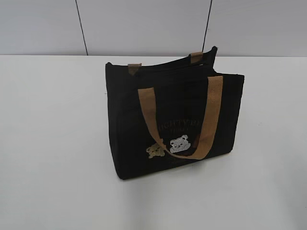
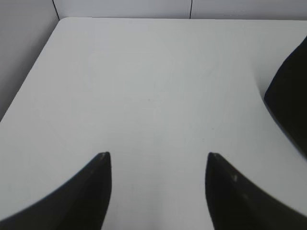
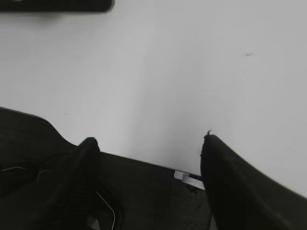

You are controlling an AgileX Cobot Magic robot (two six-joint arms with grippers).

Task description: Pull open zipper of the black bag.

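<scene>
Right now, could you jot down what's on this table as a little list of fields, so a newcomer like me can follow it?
surface: white table
main item: black bag, standing upright
handles: tan strap hanging down the bag's front
decoration: two bear patches
left tool: open, over bare table, holding nothing
right tool: open, holding nothing
arms in the wide view: none visible

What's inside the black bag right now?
Nothing inside shows. The black bag stands upright on the white table, and its dark fabric top and sides hide the contents. Only the tan handles and bear patches are visible outside.
</scene>
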